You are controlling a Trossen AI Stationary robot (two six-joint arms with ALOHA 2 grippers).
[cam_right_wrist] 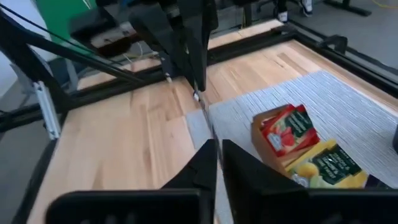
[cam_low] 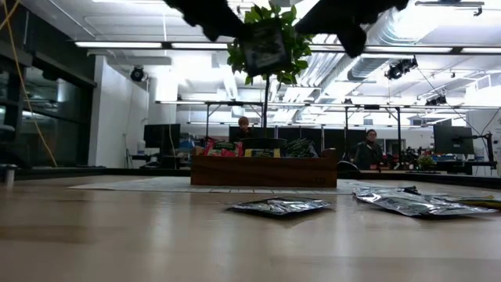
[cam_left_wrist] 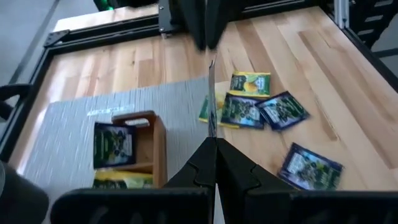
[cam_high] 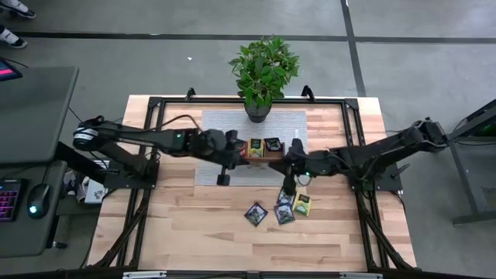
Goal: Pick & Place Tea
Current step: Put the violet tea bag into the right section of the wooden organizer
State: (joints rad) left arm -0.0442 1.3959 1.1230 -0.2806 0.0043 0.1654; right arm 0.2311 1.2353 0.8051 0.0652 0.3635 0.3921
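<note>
Foil-paper sachet (cam_low: 264, 45) hangs in the air above the tray (cam_low: 266, 171), flat face toward the low camera and edge-on in both wrist views. Left gripper (cam_left_wrist: 214, 149) has its fingers clamped together on one edge of it. Right gripper (cam_right_wrist: 216, 149) meets the same sachet from the opposite side; can't tell whether it is gripping or letting go. Looks like a mid-air handover over the tray.

Tray already holds red, yellow and dark sachets standing in its compartments. Five loose sachets (cam_high: 283, 208) lie flat on the bench (cam_high: 194, 225) in front of the tray, near it, some overlapping. Tray sits on a grey mat (cam_high: 287, 124), with a plant (cam_high: 263, 70) behind it.

Handling, as a judgement: sachet is very light, thin, bendy and slick. Pinch a border, not the middle. One-edge hold may let it droop or twist, so lower it edge-first into a compartment.
</note>
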